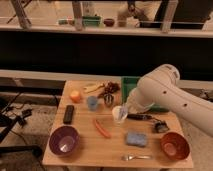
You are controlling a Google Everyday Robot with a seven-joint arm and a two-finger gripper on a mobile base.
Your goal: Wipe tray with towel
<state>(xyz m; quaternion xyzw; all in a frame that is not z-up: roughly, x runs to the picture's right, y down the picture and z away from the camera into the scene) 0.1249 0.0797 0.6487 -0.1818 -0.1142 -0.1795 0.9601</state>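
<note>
The green tray sits at the table's back right; only its left part shows, the rest is hidden behind my white arm. The towel is a pale blue-grey cloth bunched at the end of the arm, just in front of the tray's near left corner. My gripper is there, shut on the towel, and the arm's bulk hides most of it.
On the wooden table lie an orange, a blue cup, a metal cup, a black remote, a purple bowl, a red stick, a blue sponge, a fork and a brown bowl.
</note>
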